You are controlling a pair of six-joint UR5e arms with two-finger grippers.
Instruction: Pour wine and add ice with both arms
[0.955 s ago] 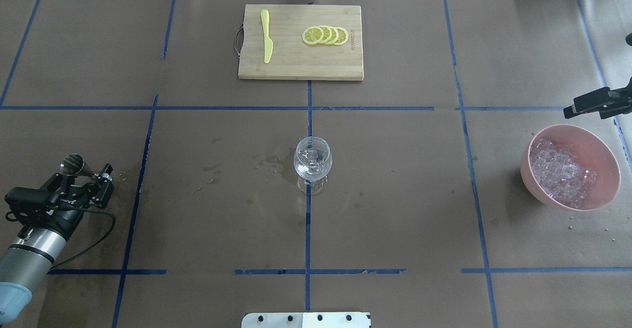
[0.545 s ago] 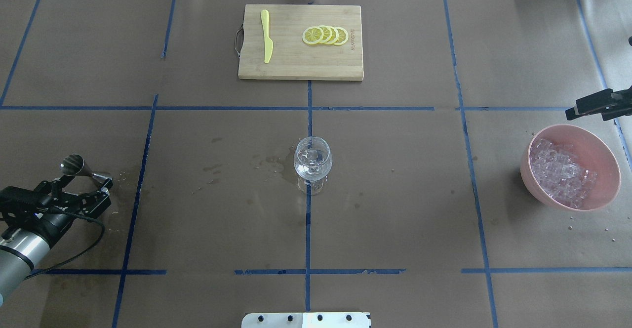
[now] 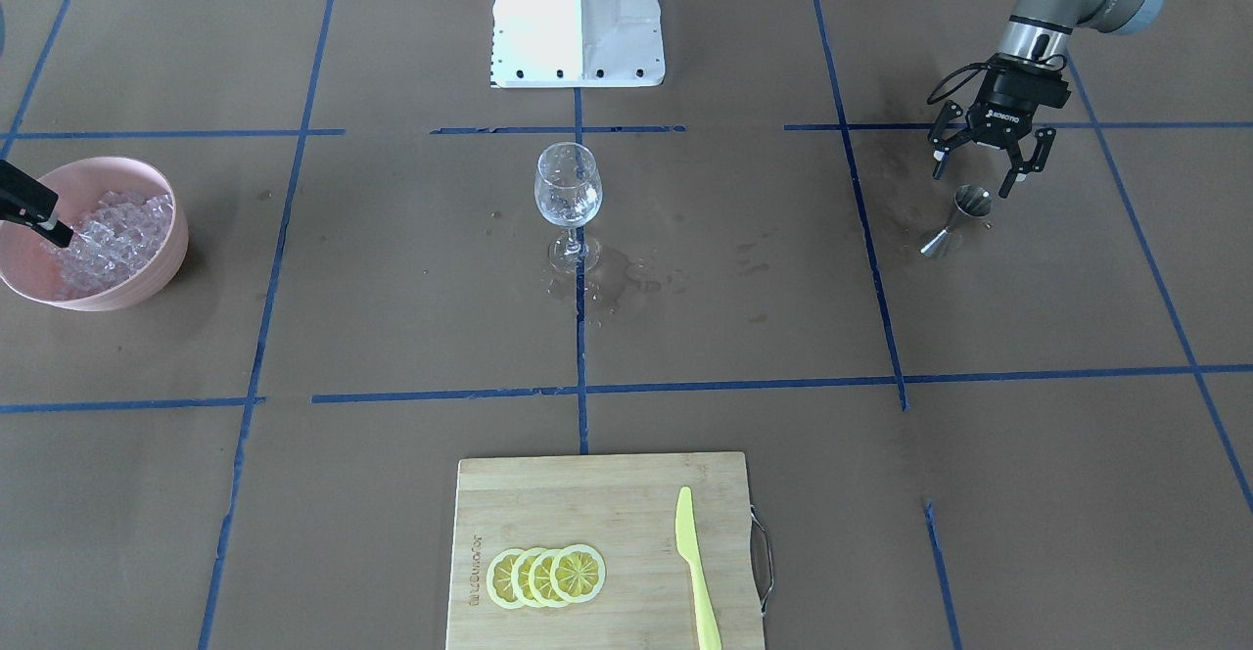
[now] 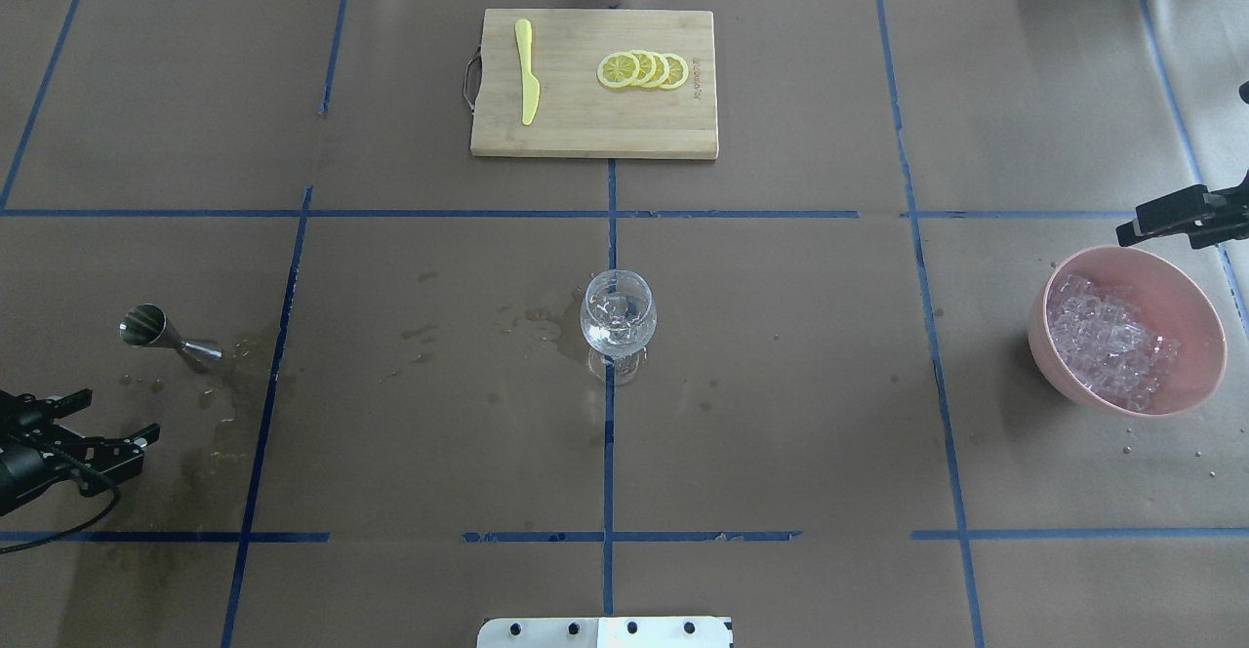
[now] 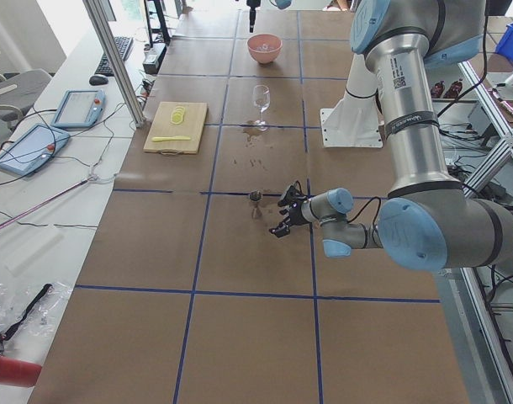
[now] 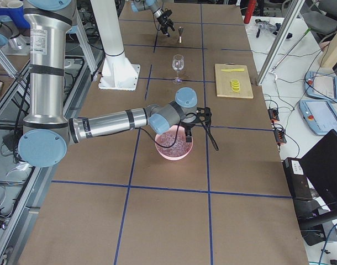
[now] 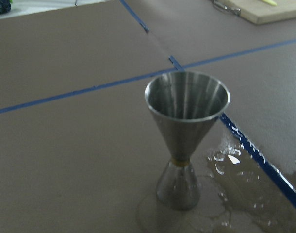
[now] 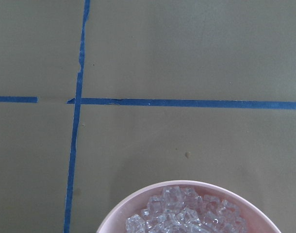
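The ice (image 4: 1107,341) looks hard and slippery (pinch a cube's flat sides). The left end effector (image 3: 976,178) is spread; the right end effector (image 4: 1137,223), I cannot tell.

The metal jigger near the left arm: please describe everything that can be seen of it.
The jigger is an hourglass of two cones in silvery brushed metal, with a thin yellowish band at the waist. It stands upright on its small cone, the wide cone open upward; no liquid shows inside. It rests on the brown paper, close to a blue tape line, with a wet patch beside its base. Nothing holds it: the left gripper is open and apart from it.
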